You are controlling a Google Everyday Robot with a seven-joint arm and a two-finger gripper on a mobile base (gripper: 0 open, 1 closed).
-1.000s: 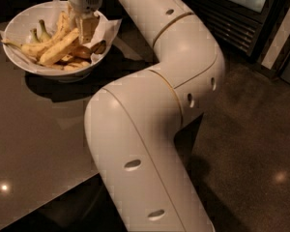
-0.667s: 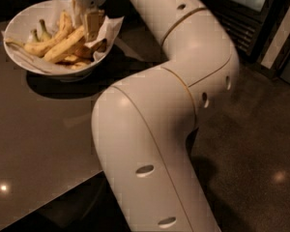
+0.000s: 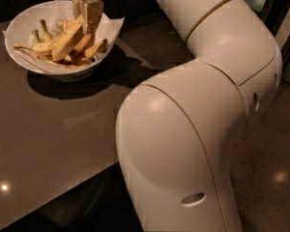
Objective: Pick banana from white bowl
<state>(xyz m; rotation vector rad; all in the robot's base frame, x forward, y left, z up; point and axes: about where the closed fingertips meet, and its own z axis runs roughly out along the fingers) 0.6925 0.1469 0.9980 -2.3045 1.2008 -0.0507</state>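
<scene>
Dark glossy table [image 3: 53, 144] fills the left, w/ small light reflections on it; speckled dark floor [image 3: 275, 168] to the right, dark cabinet or window frame at top right. White bowl [image 3: 24, 25] sits near the table's far left corner, lined w/ crinkled white paper [image 3: 113, 25] poking over the rim, casting a shadow toward the camera. Bananas [image 3: 65, 41] lie piled inside it, yellow w/ greenish stems, some browned.

Gripper's upper part is cut off by the top edge; fingers' gap hard to read, so can't tell whether they're closed on anything. Bowl's far rim is partly hidden behind gripper.

Gripper [image 3: 87, 21] points down at a slant into the bowl, tips at the top banana. Arm [image 3: 193, 129]: big white links, elbow bent in the foreground, forearm reaching up-left to the bowl.
</scene>
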